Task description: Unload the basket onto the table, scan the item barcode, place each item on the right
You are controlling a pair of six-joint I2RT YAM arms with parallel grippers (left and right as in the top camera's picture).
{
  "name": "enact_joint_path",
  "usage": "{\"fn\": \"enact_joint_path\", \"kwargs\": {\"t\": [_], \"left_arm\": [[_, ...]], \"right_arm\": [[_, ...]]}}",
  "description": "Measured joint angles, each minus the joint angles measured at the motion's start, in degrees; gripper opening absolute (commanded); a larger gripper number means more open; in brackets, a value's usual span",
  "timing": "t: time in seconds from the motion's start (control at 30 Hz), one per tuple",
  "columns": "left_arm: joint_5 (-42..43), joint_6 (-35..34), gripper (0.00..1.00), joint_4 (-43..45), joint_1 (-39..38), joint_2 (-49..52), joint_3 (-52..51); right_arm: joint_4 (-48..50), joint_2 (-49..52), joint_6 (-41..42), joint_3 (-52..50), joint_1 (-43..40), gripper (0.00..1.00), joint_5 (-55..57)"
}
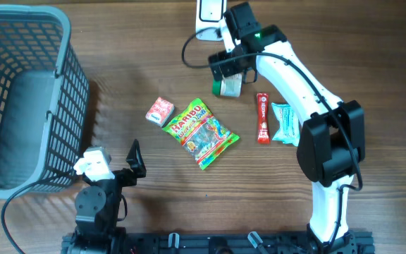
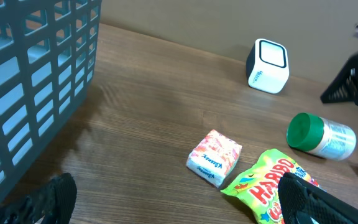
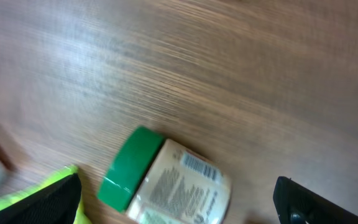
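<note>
A green-lidded, white-labelled jar [image 1: 230, 87] lies on its side at upper centre, just below the white box scanner [image 1: 208, 13]. The right gripper [image 1: 224, 68] hovers over it, released and empty. The left gripper [image 1: 135, 161], lower left, is released too.

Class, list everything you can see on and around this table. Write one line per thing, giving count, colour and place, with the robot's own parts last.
basket: one, grey-blue, left side of the table
scanner: one, white and dark, far edge, centre
jar: one, green lid, pale label, lying on its side below the right claw
small packet: one, pink and white, left of the Haribo bag
Haribo bag: one, green, yellow and red, mid-table
stick pack: one, red, right of the Haribo bag
wrapper: one, pale teal, beside the stick pack
table: one, brown wood
left claw: one, black, open, near edge by the basket
right claw: one, black, open, over the jar
</note>
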Motion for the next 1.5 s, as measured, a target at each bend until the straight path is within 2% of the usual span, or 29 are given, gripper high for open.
{"fn": "enact_joint_path", "kwargs": {"t": [0.13,0.27,0.4,0.5,0.67,1.07,1.3,1.5], "left_arm": [[0.0,0.0,1.0,0.0,0.0,0.0,0.0],[0.0,0.0,1.0,0.0,0.0,0.0,0.0],[0.0,0.0,1.0,0.0,0.0,0.0,0.0],[0.0,0.0,1.0,0.0,0.0,0.0,0.0],[0.0,0.0,1.0,0.0,0.0,0.0,0.0],[0.0,0.0,1.0,0.0,0.0,0.0,0.0],[0.0,0.0,1.0,0.0,0.0,0.0,0.0],[0.0,0.0,1.0,0.0,0.0,0.0,0.0]], "right_arm": [[-8.4,0.0,33.1,0.1,1.4,1.0,-0.4],[-13.4,0.0,41.9,0.1,6.1,1.0,1.1],[-15.7,0.0,41.3,0.1,9.4,1.0,13.5],[-12.0,0.0,38.7,-0.1,9.5,1.0,20.5],[-6.6,0.0,33.3,-0.9,9.6,1.0,19.3],[-10.0,0.0,32.0,-0.9,9.6,1.0,14.6],[-2.2,0.0,31.8,-7.1,9.5,1.0,14.6],[-0.7,0.0,31.3,-7.3,9.5,1.0,17.1]]}}
